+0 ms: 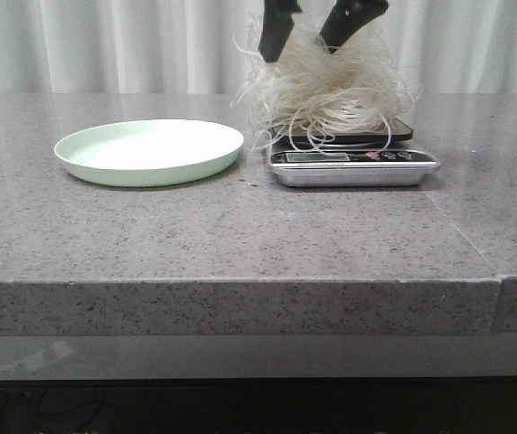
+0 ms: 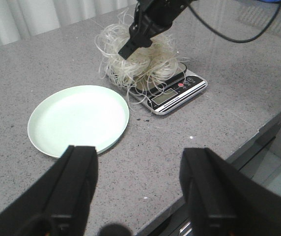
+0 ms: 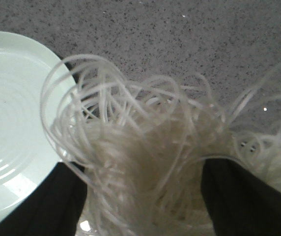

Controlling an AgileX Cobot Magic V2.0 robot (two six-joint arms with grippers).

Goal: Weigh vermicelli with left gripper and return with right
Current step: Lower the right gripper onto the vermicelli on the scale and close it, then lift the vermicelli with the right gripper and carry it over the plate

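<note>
While the vermicelli (image 1: 326,95) sits heaped on the kitchen scale (image 1: 353,163), I read it as a fluffy, off-white nest of thin, curly, translucent strands, with loose loops springing out on every side and a few trailing down over the scale's dark platform toward its display strip. From the right wrist camera the mass fills most of the view as a blurred tangle, individual loops sharp only at the edges. My right tool (image 1: 308,43) is down in the top of the nest, its two black fingers (image 3: 57,206) set apart with noodles bunched between them; the strands hide the fingertips, so I cannot tell whether they are pressing in or merely straddling the pile. In the front view the arm above those fingers is cut off by the picture's upper edge. My left tool (image 2: 138,194) is spread wide and holds nothing, hanging above the near edge of the speckled grey desk (image 1: 240,235), well apart from the scale. The pale green plate (image 1: 150,152) lies bare just beside the scale, to its left in the front view. I can't make out the scale's reading in any view; its display is too small and dim.
</note>
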